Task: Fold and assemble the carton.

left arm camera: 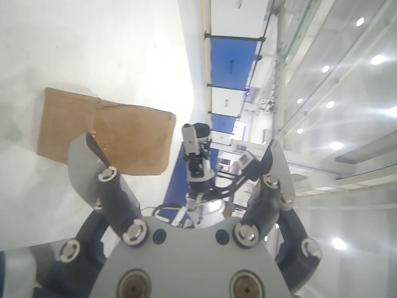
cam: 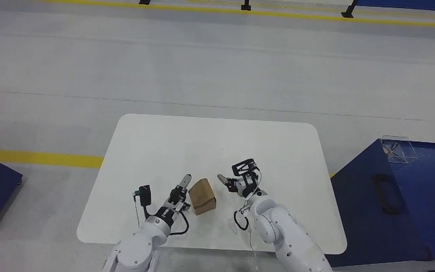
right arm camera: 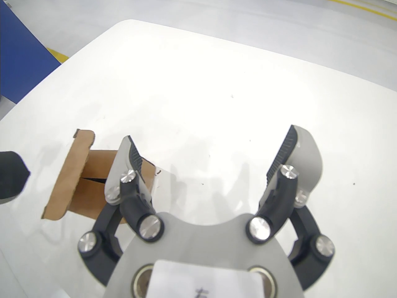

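A small brown cardboard carton (cam: 202, 196) lies near the front of the white table (cam: 217, 149), between my two arms. In the left wrist view the carton (left arm camera: 105, 134) shows a flat closed face with a creased seam. From the right wrist, the carton (right arm camera: 79, 181) shows an end flap sticking out beside an inner fold. My left gripper (left arm camera: 181, 153) is open just beside the carton, touching nothing. My right gripper (right arm camera: 211, 153) is open too, one finger (right arm camera: 131, 156) in front of the carton's edge, nothing between its fingers. The right gripper (cam: 236, 178) sits to the carton's right, the left gripper (cam: 182, 187) to its left.
Most of the table's far half is bare white surface. A blue stand (cam: 391, 197) stands off the table's right side, with a clear container (cam: 399, 148) on it. Grey floor with yellow lines (cam: 51, 158) surrounds the table.
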Robot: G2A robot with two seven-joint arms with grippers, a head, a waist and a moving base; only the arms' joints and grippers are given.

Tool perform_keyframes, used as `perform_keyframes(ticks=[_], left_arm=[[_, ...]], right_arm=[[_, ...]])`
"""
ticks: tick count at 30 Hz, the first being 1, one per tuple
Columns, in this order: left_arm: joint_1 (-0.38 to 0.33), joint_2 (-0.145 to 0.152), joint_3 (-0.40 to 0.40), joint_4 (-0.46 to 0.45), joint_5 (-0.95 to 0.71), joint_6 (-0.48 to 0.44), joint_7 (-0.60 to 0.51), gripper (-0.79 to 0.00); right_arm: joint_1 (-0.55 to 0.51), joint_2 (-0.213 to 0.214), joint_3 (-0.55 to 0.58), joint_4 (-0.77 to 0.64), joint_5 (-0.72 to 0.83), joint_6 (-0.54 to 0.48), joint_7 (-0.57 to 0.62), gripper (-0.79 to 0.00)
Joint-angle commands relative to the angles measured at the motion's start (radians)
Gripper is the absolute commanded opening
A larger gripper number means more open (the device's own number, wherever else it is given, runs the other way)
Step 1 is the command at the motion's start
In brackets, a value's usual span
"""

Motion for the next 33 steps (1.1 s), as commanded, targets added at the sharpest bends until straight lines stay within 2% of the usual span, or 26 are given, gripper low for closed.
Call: perform_keyframes(ticks=[1,3,5,6,7,8,9,21,26,33], left_arm=[[-0.04,0.011,-0.013,0.026,0.074,0.053,-0.099,0.0],[-0.065,0.019,-0.027,0.047,0.129,0.075,-0.121,0.0],[-0.085,0.026,-0.034,0.07,0.14,0.083,-0.19,-0.071],[-0.095,0.029,-0.042,0.082,0.147,0.085,-0.208,-0.197],[-0.102,0.032,-0.041,0.094,0.155,0.082,-0.229,-0.225],[-0.108,0.035,-0.038,0.109,0.164,0.081,-0.252,-0.388],[-0.115,0.037,-0.036,0.12,0.172,0.081,-0.263,-0.431],[-0.142,0.039,0.004,0.203,0.142,0.021,-0.23,-0.453],[-0.141,0.04,0.022,0.202,0.129,0.013,-0.231,-0.449],[-0.125,0.044,0.032,0.18,0.111,0.0,-0.227,-0.489]], right_arm=[[0.003,-0.004,-0.016,0.009,-0.017,0.007,-0.011,0.0],[0.009,-0.009,-0.036,0.026,-0.032,0.019,-0.021,0.0],[0.019,-0.016,-0.051,0.044,-0.032,0.026,-0.027,0.0],[0.024,-0.018,-0.057,0.051,-0.032,0.029,-0.03,0.0],[0.028,-0.021,-0.061,0.057,-0.031,0.033,-0.033,0.0],[0.031,-0.023,-0.065,0.062,-0.03,0.035,-0.035,0.0],[0.035,-0.025,-0.068,0.067,-0.03,0.038,-0.037,0.0],[0.06,-0.039,-0.052,0.108,-0.027,0.075,-0.033,0.0],[0.056,-0.039,-0.034,0.101,-0.03,0.073,-0.033,0.0],[0.033,-0.038,-0.025,0.087,-0.056,0.063,-0.036,0.0]])
